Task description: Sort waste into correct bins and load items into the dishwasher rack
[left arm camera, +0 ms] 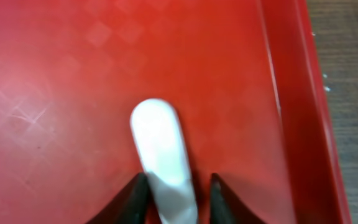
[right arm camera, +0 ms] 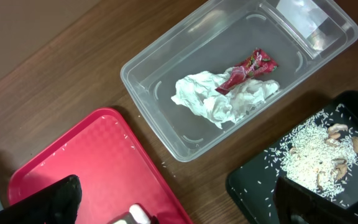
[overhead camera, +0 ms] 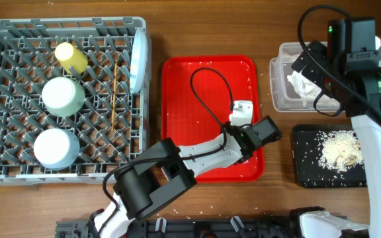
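My left gripper is low over the red serving tray, near its right rim, with its fingers closing around the handle of the white plastic fork. The fork's tip also shows in the right wrist view. My right gripper is open and empty, up above the clear tub. The clear tub holds the white napkin and the red wrapper. The black tray holds rice scraps.
The grey rack at the left holds a yellow cup, two pale bowls, chopsticks and the plate upright at its right edge. Loose rice grains lie on the table round the red tray.
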